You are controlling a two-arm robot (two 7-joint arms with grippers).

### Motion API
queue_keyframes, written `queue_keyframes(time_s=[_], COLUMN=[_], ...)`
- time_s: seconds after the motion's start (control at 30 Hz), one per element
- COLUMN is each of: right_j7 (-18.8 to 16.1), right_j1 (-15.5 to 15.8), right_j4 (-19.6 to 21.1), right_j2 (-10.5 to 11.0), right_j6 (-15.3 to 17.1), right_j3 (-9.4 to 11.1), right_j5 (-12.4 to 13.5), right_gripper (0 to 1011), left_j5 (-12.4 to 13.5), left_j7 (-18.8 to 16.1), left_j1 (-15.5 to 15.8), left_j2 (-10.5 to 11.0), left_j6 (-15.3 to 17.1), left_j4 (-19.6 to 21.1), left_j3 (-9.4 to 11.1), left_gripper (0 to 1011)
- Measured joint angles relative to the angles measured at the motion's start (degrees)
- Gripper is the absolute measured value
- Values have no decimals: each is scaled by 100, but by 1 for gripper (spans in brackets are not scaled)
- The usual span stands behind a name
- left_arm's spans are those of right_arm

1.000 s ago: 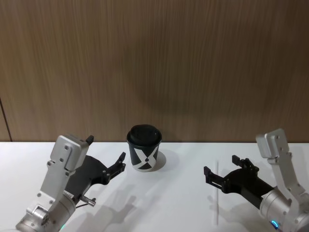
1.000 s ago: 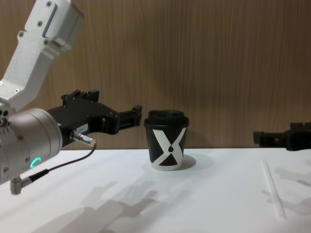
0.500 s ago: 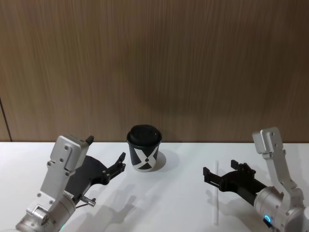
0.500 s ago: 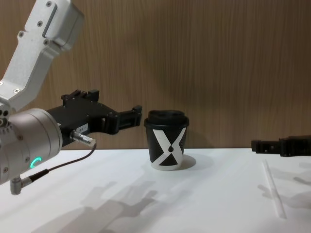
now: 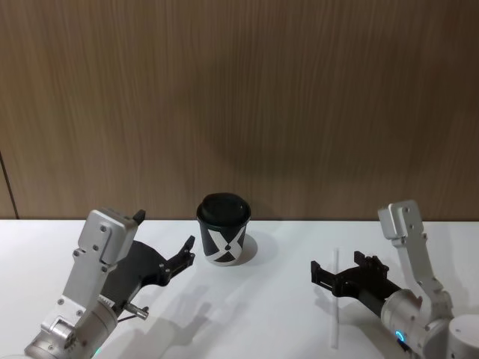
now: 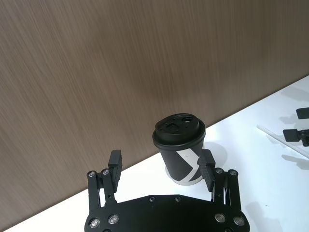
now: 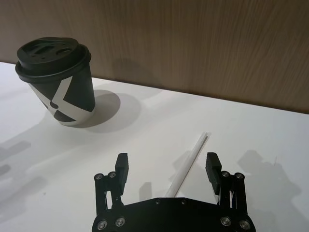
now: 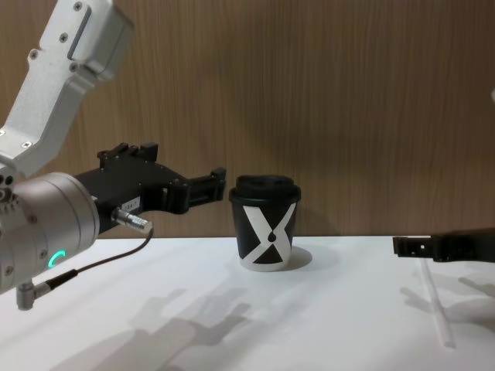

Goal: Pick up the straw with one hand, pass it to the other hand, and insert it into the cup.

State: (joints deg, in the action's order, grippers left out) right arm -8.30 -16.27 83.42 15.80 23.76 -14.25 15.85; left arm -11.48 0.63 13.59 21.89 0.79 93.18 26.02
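Observation:
The black cup with its white X and black lid stands upright on the white table near the wooden wall. The thin white straw lies flat on the table to the cup's right. My right gripper is open and low over the straw's far half. In the right wrist view the straw runs between the right gripper's spread fingers, untouched by either. My left gripper hangs open left of the cup, apart from it; in the left wrist view the left gripper points at the cup.
A wood-panelled wall closes the table's far edge just behind the cup. A thin cable loops from the left wrist above the table.
My right gripper has dropped lower and slid left, bringing its open fingers down around the straw. The left arm, the cup and the straw have not moved.

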Motion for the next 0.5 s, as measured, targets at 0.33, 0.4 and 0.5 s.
queue_keyframes(time_s=[0.33, 0.4, 0.5], right_j7=[87, 97, 117], right_j1=[-114, -129, -150], right_j4=[-294, -331, -393], right_j2=[-125, -145, -179], right_j6=[-56, -56, -46], right_j3=[-51, -50, -42], right_j5=[-145, -157, -172], right_gripper=[1001, 1001, 1001], left_j5=[0, 0, 0], left_j7=[-1, 0, 0], left_j1=[0, 0, 0], left_j2=[0, 0, 0], left_j6=[0, 0, 0], left_j4=[0, 0, 0], left_j3=[0, 0, 0], left_gripper=[1002, 1001, 1002])
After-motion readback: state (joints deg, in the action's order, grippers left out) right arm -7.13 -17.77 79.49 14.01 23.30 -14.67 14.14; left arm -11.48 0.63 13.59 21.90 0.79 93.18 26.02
